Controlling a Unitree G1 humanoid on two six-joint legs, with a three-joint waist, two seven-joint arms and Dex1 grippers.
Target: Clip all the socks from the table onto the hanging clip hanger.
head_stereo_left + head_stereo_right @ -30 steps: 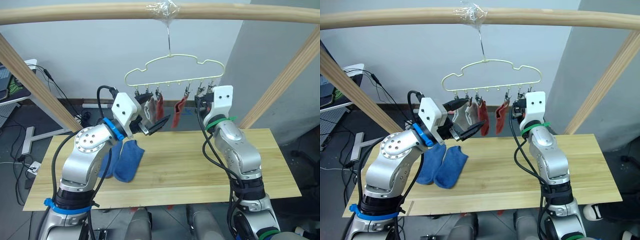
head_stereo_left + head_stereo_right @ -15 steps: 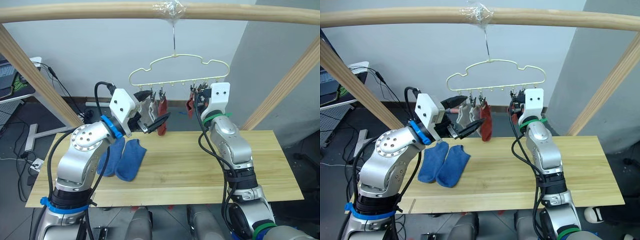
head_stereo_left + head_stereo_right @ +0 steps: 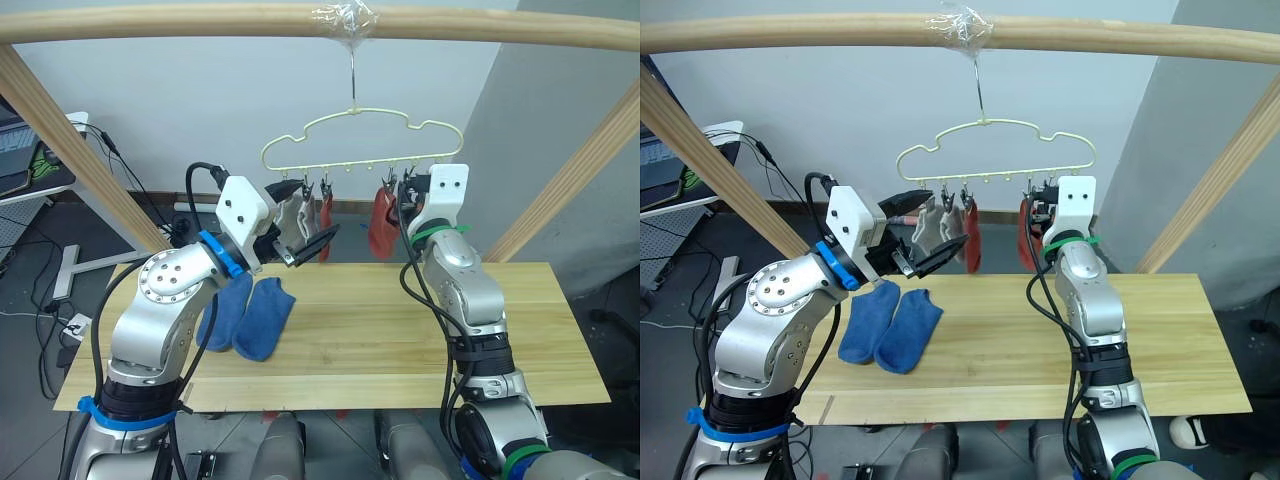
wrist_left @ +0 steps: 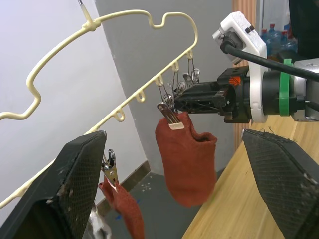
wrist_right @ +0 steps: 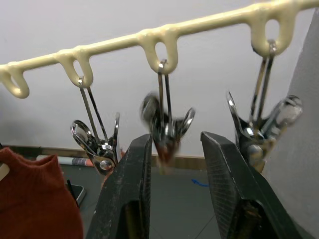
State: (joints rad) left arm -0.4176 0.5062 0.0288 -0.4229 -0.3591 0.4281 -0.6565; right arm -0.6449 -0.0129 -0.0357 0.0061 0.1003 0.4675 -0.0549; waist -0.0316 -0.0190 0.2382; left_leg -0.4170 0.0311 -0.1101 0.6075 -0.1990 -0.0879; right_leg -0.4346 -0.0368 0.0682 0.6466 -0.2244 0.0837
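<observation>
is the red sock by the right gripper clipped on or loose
Clipped on: in the left wrist view a metal clip bites the red sock at its top edge, and it hangs free from the clip hanger.

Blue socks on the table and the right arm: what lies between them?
Bare tabletop. In the right eye view, the blue socks and the right arm's base are parted by plain table planks.

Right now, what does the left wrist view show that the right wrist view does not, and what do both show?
Left wrist view alone: the right gripper at a clip, the whole red sock hanging from that clip, a second red sock, and the table edge. Right wrist view alone: three empty metal clips seen close, the middle one between its parted jaws. Both: the clip hanger bar and part of a red sock.
</observation>
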